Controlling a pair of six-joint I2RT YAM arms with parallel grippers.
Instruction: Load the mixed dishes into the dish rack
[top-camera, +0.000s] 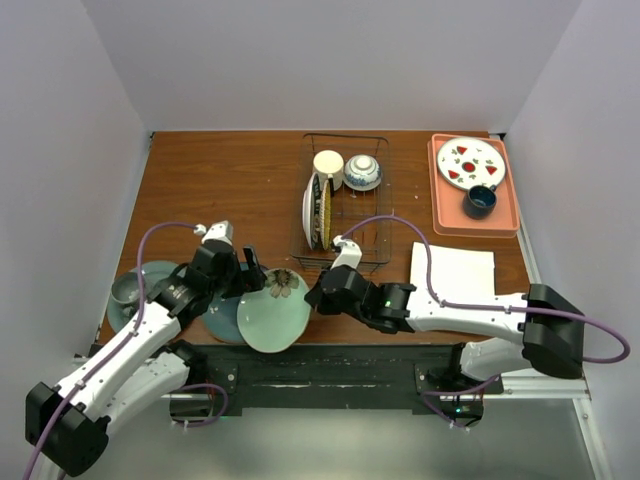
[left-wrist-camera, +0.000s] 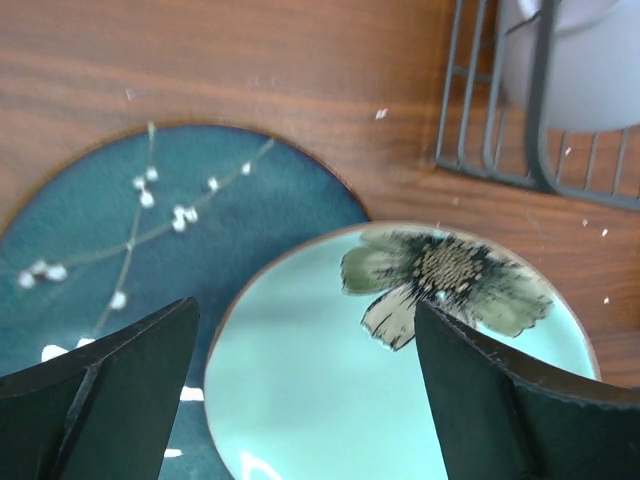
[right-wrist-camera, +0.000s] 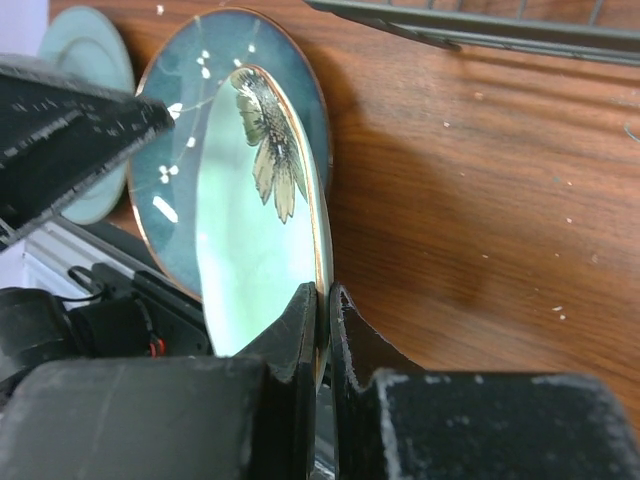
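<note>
The pale green flower plate (top-camera: 272, 310) lies partly over the teal-blue plate (top-camera: 222, 318) at the table's near edge. My right gripper (top-camera: 318, 293) is shut on its right rim (right-wrist-camera: 325, 300), and that side is raised off the wood. My left gripper (top-camera: 250, 272) is open and empty just above both plates (left-wrist-camera: 305, 380). The dish rack (top-camera: 345, 200) holds the cream mug (top-camera: 328, 163), the blue-white bowl (top-camera: 363, 172) and upright plates (top-camera: 318, 210). The white square cloth (top-camera: 452, 272) lies right of the rack.
A grey-green plate with a small grey cup (top-camera: 130, 290) sits at the far left. A pink tray (top-camera: 505, 215) at the back right holds a white plate with red marks (top-camera: 470, 163) and a dark blue cup (top-camera: 480, 200). The rack's corner (left-wrist-camera: 540, 130) is near my left gripper.
</note>
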